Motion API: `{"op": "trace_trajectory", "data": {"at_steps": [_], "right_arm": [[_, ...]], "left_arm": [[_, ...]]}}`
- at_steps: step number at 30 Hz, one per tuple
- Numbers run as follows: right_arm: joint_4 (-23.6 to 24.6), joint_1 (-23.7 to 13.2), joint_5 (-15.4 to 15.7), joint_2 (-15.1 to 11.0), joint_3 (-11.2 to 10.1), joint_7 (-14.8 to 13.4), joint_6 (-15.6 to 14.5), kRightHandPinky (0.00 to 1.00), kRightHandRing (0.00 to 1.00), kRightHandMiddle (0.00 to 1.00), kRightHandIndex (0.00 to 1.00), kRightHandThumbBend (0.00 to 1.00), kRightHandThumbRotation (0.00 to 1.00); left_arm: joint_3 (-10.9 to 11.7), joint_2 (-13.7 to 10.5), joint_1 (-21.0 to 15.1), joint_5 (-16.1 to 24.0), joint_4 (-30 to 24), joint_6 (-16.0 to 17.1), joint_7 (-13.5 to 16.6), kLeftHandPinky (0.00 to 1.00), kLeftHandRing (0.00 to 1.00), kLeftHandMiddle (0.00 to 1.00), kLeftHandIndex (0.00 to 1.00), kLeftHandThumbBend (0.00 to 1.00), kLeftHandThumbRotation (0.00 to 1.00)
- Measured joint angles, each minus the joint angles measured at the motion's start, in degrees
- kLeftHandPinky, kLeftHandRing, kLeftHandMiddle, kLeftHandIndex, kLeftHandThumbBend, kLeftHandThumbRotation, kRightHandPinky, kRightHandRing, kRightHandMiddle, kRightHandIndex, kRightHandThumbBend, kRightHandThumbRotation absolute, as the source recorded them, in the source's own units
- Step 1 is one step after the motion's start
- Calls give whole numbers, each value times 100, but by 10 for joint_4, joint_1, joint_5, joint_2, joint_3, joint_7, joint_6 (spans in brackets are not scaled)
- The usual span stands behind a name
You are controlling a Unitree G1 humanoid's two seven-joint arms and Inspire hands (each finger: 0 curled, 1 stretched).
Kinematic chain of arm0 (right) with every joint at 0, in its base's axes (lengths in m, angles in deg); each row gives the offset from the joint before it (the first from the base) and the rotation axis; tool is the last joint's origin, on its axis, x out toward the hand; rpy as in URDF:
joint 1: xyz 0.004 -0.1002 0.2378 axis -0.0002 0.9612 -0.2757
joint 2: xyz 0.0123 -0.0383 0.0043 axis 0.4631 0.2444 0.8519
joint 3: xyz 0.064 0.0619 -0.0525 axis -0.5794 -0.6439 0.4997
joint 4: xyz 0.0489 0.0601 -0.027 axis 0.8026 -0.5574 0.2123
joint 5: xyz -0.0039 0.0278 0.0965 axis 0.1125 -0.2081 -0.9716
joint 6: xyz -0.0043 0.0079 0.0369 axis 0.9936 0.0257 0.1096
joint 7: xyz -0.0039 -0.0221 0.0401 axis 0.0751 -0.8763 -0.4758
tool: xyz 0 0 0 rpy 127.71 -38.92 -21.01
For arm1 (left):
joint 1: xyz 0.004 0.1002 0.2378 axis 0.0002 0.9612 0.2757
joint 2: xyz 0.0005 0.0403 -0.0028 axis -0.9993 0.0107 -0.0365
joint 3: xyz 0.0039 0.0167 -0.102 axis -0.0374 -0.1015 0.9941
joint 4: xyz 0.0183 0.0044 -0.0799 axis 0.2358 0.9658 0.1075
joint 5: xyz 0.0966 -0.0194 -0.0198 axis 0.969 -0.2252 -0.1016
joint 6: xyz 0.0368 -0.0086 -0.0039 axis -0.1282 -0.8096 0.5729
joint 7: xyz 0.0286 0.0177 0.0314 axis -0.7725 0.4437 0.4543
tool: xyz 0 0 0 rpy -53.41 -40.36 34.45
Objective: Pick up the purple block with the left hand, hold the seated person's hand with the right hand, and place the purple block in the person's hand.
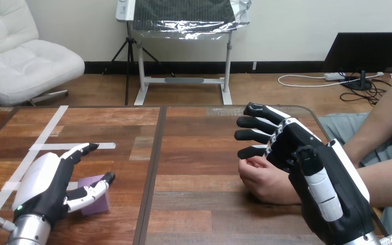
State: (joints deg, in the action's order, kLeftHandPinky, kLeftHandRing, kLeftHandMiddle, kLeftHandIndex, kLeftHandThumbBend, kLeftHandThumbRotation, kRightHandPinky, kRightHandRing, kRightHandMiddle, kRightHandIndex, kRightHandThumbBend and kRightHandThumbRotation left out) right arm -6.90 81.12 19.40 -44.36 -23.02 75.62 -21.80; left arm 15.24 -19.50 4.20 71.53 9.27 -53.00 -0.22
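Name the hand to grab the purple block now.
Left. The left hand is at the purple block, thumb over it; the right hand is far off, over the person's hand.

A wooden table (pixel 199 153) carries strips of white tape (pixel 45 133) and a purple block (pixel 96 203) near its left edge; the person's hand (pixel 263 178) rests toward its right edge

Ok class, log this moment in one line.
left robot hand: open, at purple block on table | right robot hand: open, over person's hand

Small purple block (pixel 99 205) flat on wooden table (pixel 194 153)
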Motion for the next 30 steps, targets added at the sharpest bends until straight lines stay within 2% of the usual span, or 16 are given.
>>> {"op": "trace_trajectory", "data": {"at_steps": [17, 30], "right_arm": [[0, -1, 0, 0, 0, 1, 0, 64, 76, 80, 82, 72, 85], [0, -1, 0, -1, 0, 2, 0, 65, 76, 80, 82, 71, 86]], "left_arm": [[-36, -34, -34, 13, 68, -1, -16, 86, 85, 87, 84, 62, 47], [-59, -43, -63, 21, 118, -1, -20, 85, 85, 86, 84, 65, 46]]}}
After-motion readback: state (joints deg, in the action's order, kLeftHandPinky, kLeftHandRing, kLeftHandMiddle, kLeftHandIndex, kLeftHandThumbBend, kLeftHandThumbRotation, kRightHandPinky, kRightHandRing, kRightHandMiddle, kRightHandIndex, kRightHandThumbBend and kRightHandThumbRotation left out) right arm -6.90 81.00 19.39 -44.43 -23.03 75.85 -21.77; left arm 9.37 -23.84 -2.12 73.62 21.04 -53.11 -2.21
